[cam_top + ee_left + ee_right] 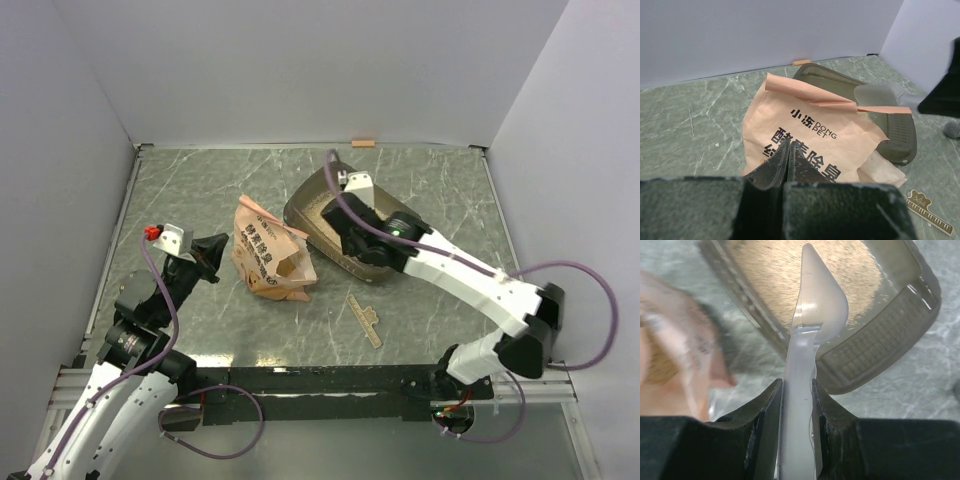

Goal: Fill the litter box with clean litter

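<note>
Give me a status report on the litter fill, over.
Left tool shut, empty, near bag. Right tool shut on scoop above litter box; litter inside. No obstruction.

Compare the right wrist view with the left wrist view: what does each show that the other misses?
Only the right wrist view: a clear view of the right gripper shut on the handle of a translucent scoop, and pale litter inside the litter box. Only the left wrist view: the left gripper, shut and empty, the readable print on the orange bag, and a tan strip lying near it. Both: the scoop, the litter box and the bag, though the bag is only a blur at the right wrist view's left edge.
</note>
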Controlling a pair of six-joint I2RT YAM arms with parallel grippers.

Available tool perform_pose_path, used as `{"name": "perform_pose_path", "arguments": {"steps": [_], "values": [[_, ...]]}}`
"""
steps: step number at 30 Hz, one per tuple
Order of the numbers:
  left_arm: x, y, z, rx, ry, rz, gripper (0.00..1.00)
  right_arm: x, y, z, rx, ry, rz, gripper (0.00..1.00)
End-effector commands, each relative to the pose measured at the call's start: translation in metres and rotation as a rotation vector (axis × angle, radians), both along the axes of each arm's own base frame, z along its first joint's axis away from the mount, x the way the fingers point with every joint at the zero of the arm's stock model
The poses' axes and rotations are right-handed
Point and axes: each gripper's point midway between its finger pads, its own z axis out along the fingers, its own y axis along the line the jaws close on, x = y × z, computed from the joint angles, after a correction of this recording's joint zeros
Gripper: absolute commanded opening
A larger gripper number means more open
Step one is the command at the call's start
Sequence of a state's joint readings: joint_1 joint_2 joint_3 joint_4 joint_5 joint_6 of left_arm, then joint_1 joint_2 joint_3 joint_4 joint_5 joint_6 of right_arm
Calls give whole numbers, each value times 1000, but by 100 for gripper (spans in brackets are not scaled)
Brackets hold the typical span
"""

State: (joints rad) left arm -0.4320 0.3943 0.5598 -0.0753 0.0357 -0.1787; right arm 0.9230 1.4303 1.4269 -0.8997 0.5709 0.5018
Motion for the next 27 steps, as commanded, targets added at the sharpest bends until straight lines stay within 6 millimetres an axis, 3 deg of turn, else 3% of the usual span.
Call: {"name": "perform_pose_path", "arguments": {"steps": [1, 8, 15, 22, 27], "values": [[-3, -1, 14, -25, -31, -7, 1, -29, 2, 60, 221, -42, 112, 0], [-2, -1, 13, -29, -13, -5, 1, -77, 9, 77, 350, 82, 281, 0], [-2, 2, 14, -81, 9, 20, 4, -107, 16, 86, 459, 163, 374, 0], [1, 8, 13, -75, 18, 54, 1, -120, 39, 81, 579, 236, 423, 0], [0, 10, 15, -83, 11, 64, 1, -116, 47, 59, 586, 285, 378, 0]]}}
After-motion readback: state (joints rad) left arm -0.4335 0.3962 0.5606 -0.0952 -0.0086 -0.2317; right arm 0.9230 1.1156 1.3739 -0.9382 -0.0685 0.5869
